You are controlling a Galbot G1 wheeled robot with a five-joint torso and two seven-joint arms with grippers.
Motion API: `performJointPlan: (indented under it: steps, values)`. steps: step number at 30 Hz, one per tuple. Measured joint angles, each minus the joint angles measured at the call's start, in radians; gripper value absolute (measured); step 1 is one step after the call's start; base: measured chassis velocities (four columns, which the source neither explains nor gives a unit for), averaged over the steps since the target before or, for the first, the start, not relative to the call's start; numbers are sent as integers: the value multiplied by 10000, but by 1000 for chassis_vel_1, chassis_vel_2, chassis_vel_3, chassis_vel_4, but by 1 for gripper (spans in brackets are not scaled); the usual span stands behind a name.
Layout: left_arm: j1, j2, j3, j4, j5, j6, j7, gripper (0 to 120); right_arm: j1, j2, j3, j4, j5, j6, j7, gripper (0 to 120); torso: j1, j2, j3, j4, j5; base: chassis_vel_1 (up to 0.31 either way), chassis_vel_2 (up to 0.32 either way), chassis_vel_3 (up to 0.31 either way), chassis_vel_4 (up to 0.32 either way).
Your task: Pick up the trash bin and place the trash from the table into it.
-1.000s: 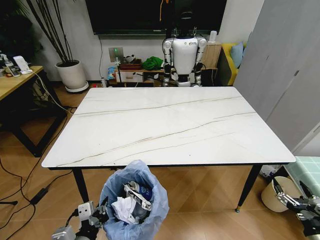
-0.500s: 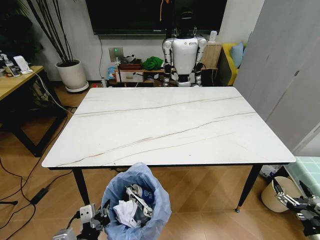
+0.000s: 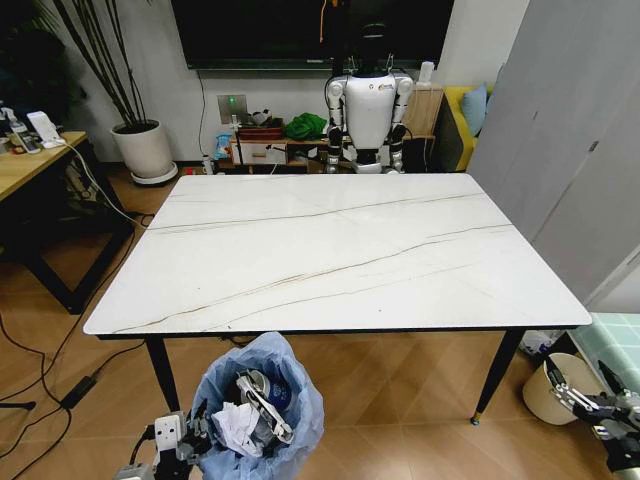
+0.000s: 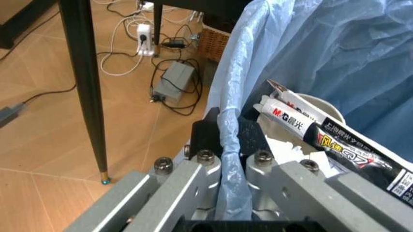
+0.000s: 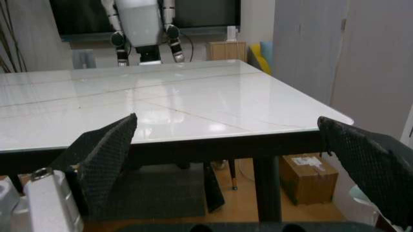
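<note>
The trash bin, lined with a crinkled light-blue bag, hangs low in front of the table's near edge, left of centre. My left gripper is shut on its rim; in the left wrist view the fingers pinch the bag's edge. Trash lies inside the bin: white crumpled tissues, a printed white tube and a blue cup. The white marble table top is bare. My right gripper hangs open at the lower right, below the table's level, its pads wide apart.
A black table leg stands near the bin, with cables and a power adapter on the floor. Beyond the table stand a white robot and a plant pot. A yellow desk is left, a pale basket right.
The trash bin has dropped lower and slightly left, held by my left gripper. The right gripper has stayed where it was.
</note>
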Motion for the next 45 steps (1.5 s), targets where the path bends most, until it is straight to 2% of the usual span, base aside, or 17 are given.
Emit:
performJointPlan:
  steps: [15,45]
  values:
    - [-22,104,63,49,-43,14,87,0,0,-3,-3,7,9,-3,0,100,-18,-37,-17,0,0,0,0,0,0]
    - [-37,45,9,40,-72,133,185,0,0,-4,-3,7,12,-3,-1,100,-807,-1756,-947,0,0,0,0,0,0]
